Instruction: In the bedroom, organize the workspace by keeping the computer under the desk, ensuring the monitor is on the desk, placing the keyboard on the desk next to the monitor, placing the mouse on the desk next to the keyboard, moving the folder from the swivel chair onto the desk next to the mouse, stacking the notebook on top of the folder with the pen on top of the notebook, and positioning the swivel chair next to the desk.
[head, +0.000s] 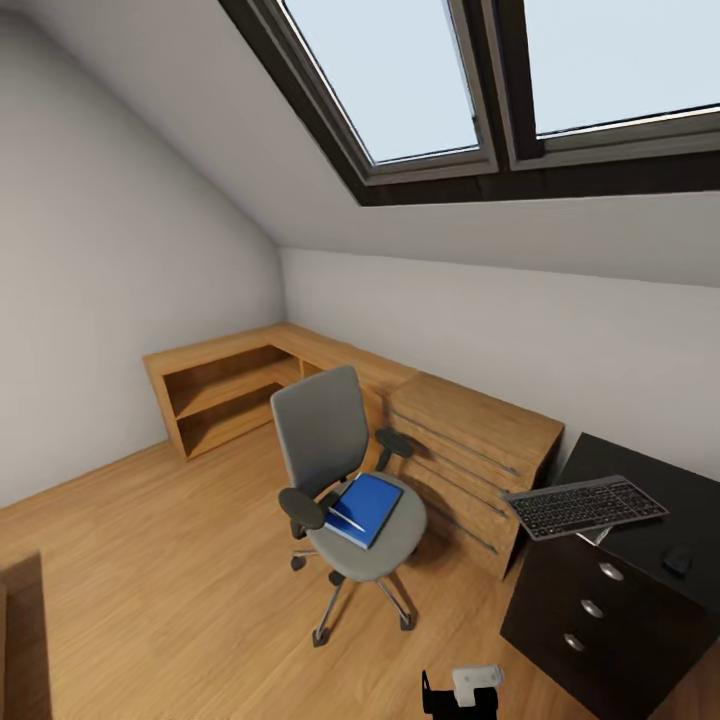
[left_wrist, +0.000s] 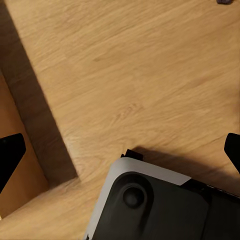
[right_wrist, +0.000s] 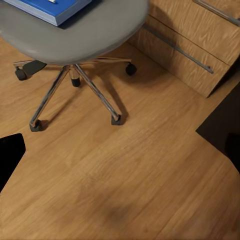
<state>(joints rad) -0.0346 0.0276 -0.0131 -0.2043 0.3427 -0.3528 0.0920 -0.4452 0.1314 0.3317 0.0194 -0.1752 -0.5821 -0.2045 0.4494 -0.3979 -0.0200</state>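
— Any writing readable?
— None legible. The folder (head: 366, 507) lies on the swivel chair (head: 345, 480), centre; keyboard (head: 585, 506) on the desk (head: 640, 470), four o'clock.
— Grippers?
— Both: open and empty.

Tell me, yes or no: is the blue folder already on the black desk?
No, the folder lies on the chair's grey seat, apart from the desk.
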